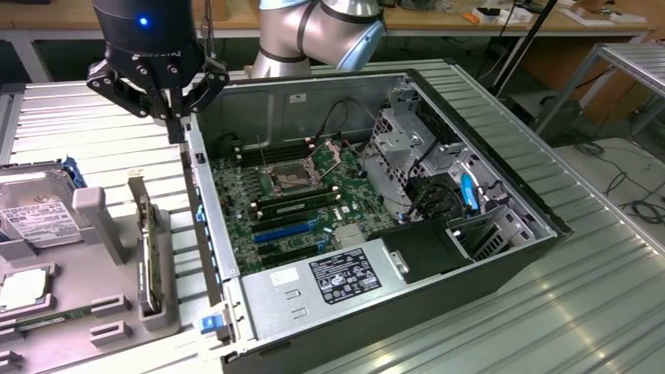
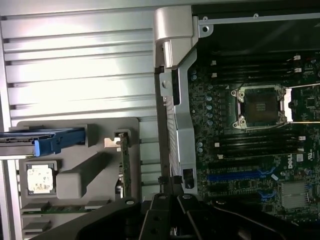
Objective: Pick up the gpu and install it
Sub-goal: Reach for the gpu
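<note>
The black two-fingered gripper (image 1: 174, 123) on the silver arm hangs with its fingers clenched together on nothing, above the ribbed metal table (image 1: 93, 117) just beside the rear wall of the open black-and-silver computer case (image 1: 311, 93), whose green motherboard (image 1: 311, 183) lies exposed. The gpu (image 1: 146, 249), a thin dark-green circuit card with a silvery bracket edge, stands on its long edge in a slot of the grey moulded parts tray (image 1: 89, 276), on the exterior view's left of the case and well apart from the gripper. A boxy silver hard drive with a white label (image 1: 31, 216) sits in the same tray.
</note>
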You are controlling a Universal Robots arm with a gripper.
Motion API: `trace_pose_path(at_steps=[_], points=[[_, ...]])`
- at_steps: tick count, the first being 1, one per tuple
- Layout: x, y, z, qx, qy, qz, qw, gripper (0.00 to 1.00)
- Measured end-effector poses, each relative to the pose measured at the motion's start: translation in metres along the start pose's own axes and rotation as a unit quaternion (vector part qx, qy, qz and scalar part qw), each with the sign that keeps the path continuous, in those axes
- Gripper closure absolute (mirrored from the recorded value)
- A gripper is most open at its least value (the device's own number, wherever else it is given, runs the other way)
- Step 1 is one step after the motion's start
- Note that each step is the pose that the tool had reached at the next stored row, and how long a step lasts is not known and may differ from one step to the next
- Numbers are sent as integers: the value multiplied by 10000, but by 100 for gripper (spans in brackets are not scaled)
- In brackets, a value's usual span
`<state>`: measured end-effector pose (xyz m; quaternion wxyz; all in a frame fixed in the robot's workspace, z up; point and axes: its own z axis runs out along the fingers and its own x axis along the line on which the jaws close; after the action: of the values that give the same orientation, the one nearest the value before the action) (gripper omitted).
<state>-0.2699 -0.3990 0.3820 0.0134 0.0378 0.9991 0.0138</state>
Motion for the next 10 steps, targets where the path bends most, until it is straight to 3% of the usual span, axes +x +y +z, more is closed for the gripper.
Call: trace_pose_path(at_steps=[10], points=[[97, -16, -3, 0, 0, 0, 10000, 89]])
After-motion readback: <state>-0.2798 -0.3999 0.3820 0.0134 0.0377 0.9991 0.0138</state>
